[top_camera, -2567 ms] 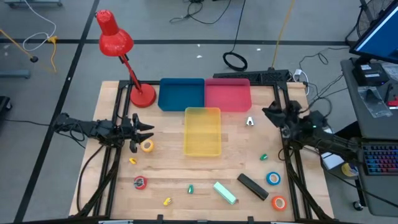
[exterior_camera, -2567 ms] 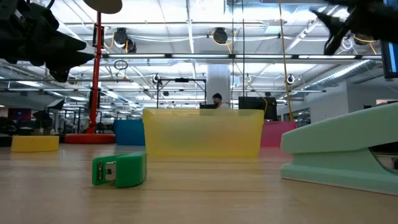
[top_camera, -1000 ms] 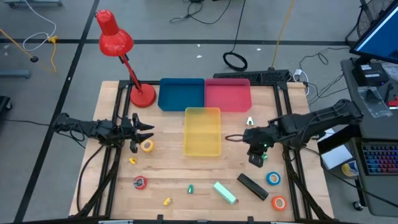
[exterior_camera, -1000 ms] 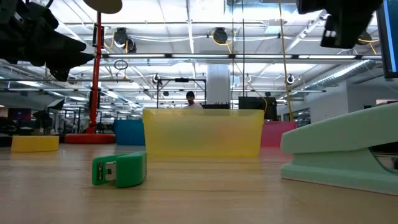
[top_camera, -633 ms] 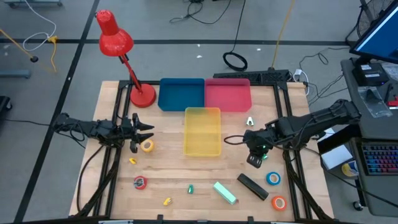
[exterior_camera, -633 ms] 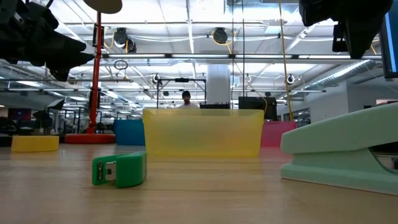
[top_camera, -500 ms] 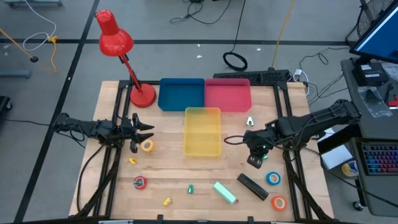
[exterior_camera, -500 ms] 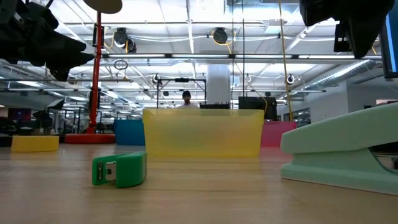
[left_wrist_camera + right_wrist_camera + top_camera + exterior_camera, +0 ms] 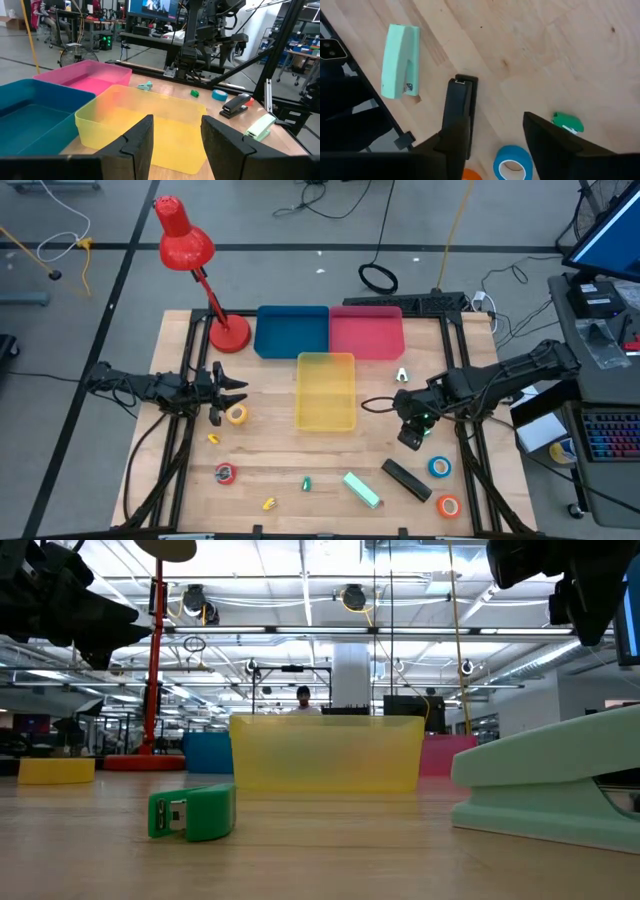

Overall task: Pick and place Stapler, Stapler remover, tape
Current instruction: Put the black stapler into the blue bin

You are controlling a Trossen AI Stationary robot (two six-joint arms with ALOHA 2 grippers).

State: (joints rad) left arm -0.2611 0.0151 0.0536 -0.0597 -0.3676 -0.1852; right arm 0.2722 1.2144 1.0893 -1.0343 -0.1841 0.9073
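My right gripper (image 9: 410, 436) hangs open above the table's right part, pointing steeply down. Between and below its fingers, in the right wrist view, lie a black stapler (image 9: 460, 112) and a blue tape roll (image 9: 512, 164), both flat on the wood; it touches neither. A mint-green stapler (image 9: 362, 490) lies near the front edge, and an orange tape roll (image 9: 448, 505) at the front right. The stapler remover (image 9: 401, 375) lies right of the yellow bin (image 9: 325, 391). My left gripper (image 9: 226, 391) waits open at the table's left, level, beside a yellow tape roll (image 9: 237, 414).
A blue bin (image 9: 292, 331) and a pink bin (image 9: 366, 331) stand behind the yellow bin. A red desk lamp (image 9: 228, 333) stands at the back left. A red tape roll (image 9: 226, 473) and small green (image 9: 306, 483) and yellow (image 9: 268, 503) pieces lie near the front.
My right gripper has turned a long way and moved down and toward the front above the table's right part. Nothing on the table has moved.
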